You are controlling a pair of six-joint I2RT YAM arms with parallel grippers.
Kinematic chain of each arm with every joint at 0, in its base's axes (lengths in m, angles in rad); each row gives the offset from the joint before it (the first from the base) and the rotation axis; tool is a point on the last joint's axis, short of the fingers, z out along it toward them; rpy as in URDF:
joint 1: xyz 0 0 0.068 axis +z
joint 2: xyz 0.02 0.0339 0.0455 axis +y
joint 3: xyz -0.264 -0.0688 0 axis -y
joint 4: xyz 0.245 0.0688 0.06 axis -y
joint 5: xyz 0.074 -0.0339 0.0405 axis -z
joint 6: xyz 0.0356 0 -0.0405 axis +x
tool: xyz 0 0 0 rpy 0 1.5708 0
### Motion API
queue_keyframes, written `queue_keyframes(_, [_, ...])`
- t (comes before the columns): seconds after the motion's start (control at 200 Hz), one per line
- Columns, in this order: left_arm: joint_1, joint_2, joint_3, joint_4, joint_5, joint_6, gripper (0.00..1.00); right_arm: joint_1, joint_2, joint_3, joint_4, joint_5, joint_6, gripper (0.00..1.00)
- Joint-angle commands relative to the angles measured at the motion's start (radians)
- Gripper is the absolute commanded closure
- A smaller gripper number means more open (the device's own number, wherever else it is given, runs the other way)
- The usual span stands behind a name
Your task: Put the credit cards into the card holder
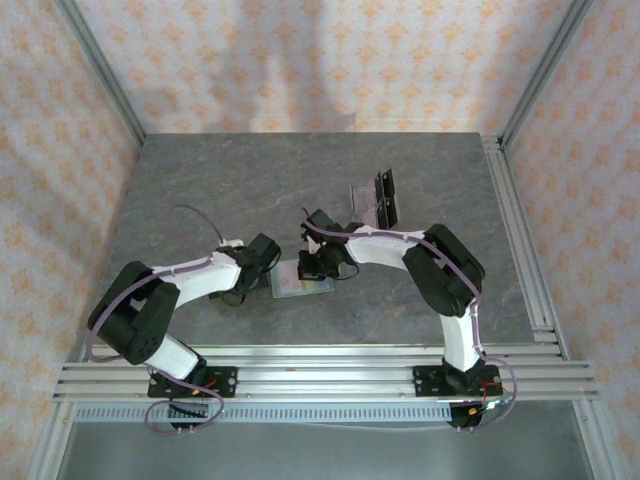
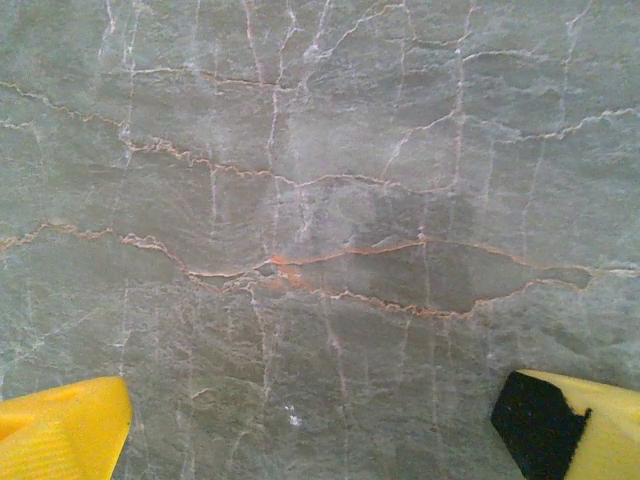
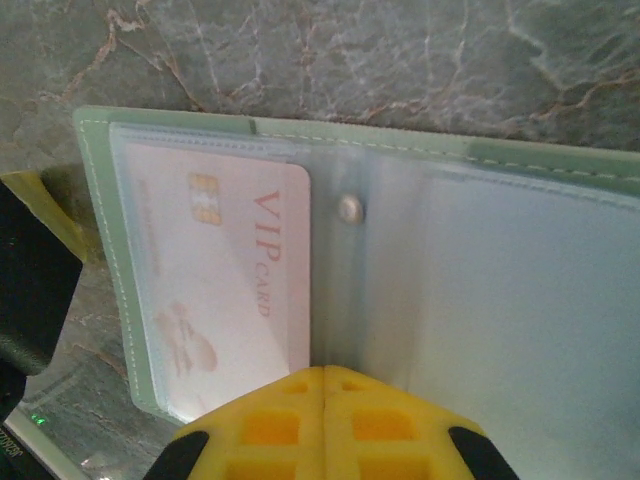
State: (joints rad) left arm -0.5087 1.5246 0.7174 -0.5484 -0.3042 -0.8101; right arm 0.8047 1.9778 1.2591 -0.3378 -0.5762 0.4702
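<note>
While my right claw sits clenched over the open sage-green card holder, my left claw gapes beside it; thin, slippery grey and black cards beyond it likely want edge grips.

The tabletop is showing a matt grey stone look with rusty veins. The card holder is showing stitched sage-green edging, glossy clear plastic sleeves over a smooth pale credit card, and a shiny metal snap.
</note>
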Motion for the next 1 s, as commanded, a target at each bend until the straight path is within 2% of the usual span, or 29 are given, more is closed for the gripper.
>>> queue_keyframes(0.0, [-0.011,0.057,-0.007,0.057,0.058,0.022,0.01,0.011,0.016,0.035,-0.025,-0.003,-0.004,1.0])
queue_keyframes(0.996, [-0.099,0.145,0.007,0.084,0.059,-0.023,0.02,0.028,0.056,0.078,0.018,-0.076,0.041,1.0])
